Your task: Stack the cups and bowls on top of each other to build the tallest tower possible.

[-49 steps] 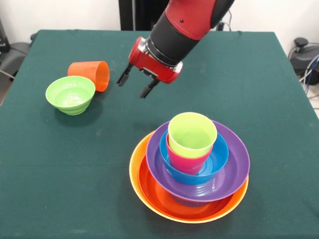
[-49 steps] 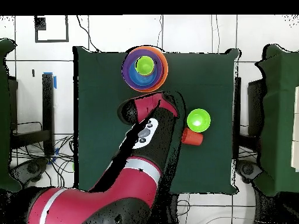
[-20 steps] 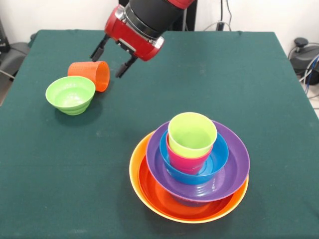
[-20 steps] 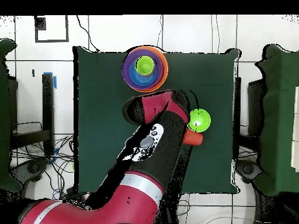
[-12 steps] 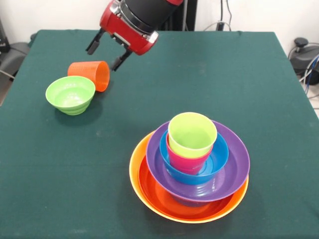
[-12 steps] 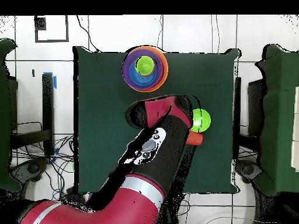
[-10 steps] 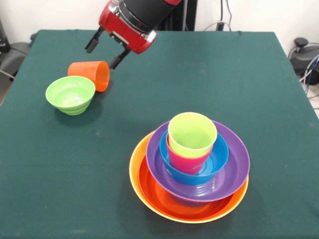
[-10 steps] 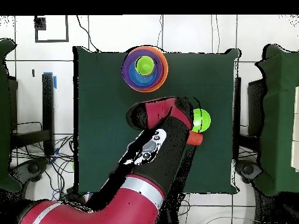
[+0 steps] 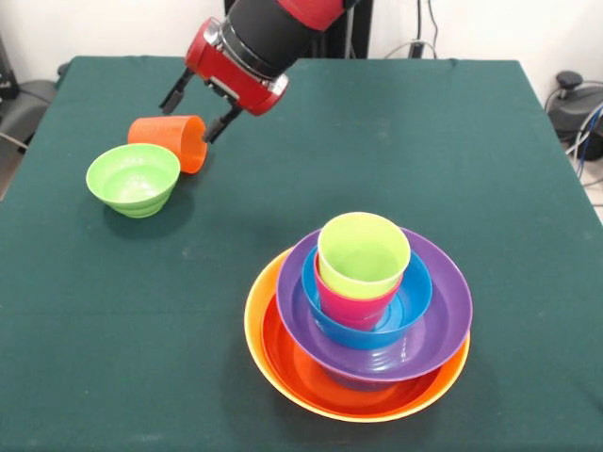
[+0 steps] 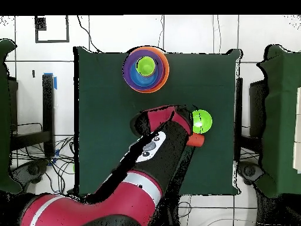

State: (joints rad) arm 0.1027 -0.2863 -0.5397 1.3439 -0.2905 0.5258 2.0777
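The gripper (image 9: 193, 114) is hanging over the far left part of the green table (image 9: 490, 169), its two dark fingers (image 9: 172, 95) spread apart and holding nothing, with one tip just above the side of the orange cup (image 9: 171, 141). That cup is lying on its side, its open mouth facing right, and it is resting just behind and touching or nearly touching the small green bowl (image 9: 133, 179), which is sitting upright with its hollow facing up. Well apart from these, near the front of the table, the tower (image 9: 363, 311) is standing: a yellow-orange bowl (image 9: 256, 325) is serving as the base, a red-orange bowl (image 9: 292, 367) is sitting inside it, a purple bowl (image 9: 443, 315) is resting on that, a blue bowl (image 9: 415, 292) is nested in the purple one, a pinkish red cup (image 9: 353, 306) is standing in the blue bowl, and a lime green cup (image 9: 363, 252) is sitting inside the red cup with its mouth upward. In the overhead view the red and black arm (image 10: 147, 159) is covering only one end of the orange cup (image 10: 196, 140), leaving most of it showing beside the green bowl (image 10: 202, 121), while the tower (image 10: 146, 69) is sitting near the opposite edge of the table (image 10: 100, 106). No brand, label or writing can be read on any cup, bowl or on the arm.
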